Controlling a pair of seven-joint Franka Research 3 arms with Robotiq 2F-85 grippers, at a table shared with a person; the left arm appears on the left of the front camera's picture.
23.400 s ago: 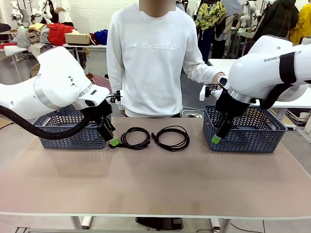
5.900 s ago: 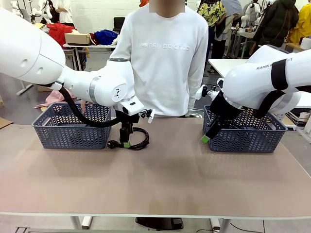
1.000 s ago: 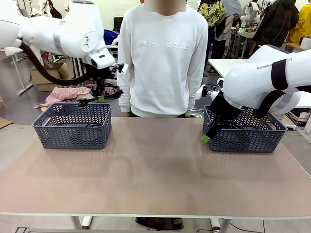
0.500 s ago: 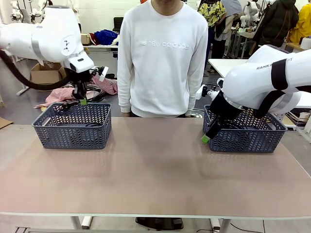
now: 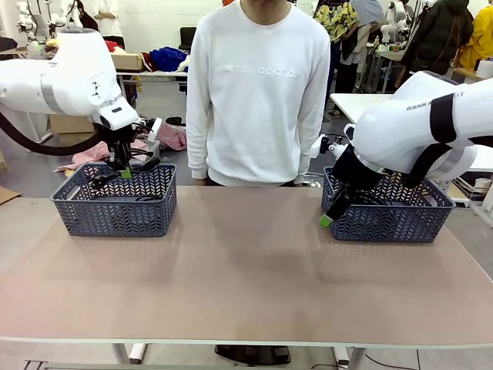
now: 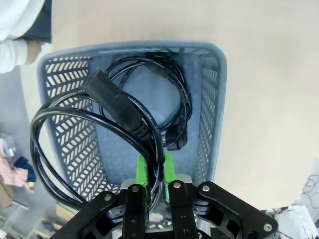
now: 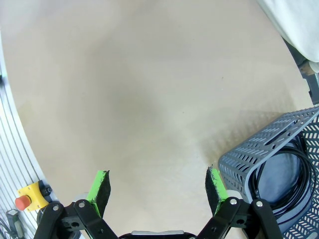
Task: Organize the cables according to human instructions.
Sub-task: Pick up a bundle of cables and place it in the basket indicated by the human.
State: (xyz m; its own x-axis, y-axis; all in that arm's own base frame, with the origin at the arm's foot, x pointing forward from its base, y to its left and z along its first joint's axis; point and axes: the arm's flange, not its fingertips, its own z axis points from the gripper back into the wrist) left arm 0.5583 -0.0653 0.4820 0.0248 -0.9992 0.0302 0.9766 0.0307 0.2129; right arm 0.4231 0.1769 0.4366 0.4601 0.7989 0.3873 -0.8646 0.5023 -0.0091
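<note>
I see my left gripper (image 6: 155, 172) pinching a coiled black cable (image 6: 75, 129) above the left basket (image 6: 212, 99), where another coil (image 6: 172, 107) lies. My right gripper (image 7: 158, 186) stands wide open over bare table (image 5: 254, 270), beside the right basket (image 7: 259, 154) holding a cable (image 7: 291, 172). The person (image 5: 262, 85) stands opposite.

Front faces person; wrists look down; shared: baskets (image 5: 115, 208).
</note>
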